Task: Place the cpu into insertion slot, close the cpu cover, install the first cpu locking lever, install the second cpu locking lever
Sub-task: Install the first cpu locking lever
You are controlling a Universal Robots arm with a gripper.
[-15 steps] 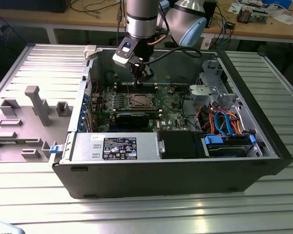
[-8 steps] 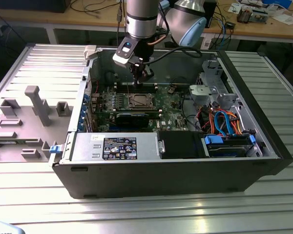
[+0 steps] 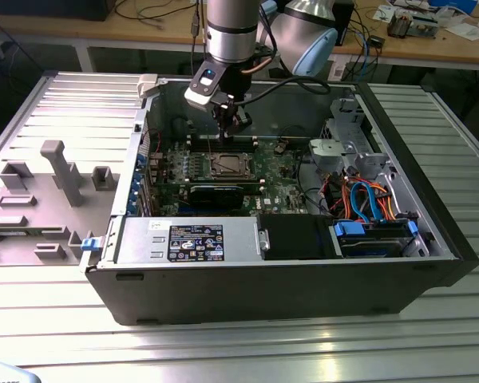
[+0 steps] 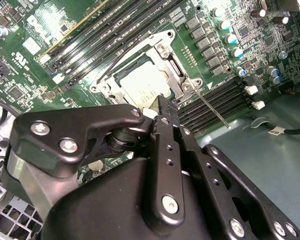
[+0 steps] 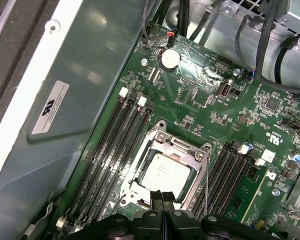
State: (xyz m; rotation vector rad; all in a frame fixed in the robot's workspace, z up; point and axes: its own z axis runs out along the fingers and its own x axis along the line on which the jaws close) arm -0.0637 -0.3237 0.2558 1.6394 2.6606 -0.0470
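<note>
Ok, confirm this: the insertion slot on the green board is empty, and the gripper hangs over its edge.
Not empty: in the first wrist view the cpu lies in the insertion slot, its silver-grey top showing. The rest holds: the gripper hangs over the slot's edge.

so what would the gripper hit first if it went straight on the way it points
Likely the thin silver metal cpu cover at its edge by the dull grey square cpu; the gripper hangs over it, depth unclear.
</note>
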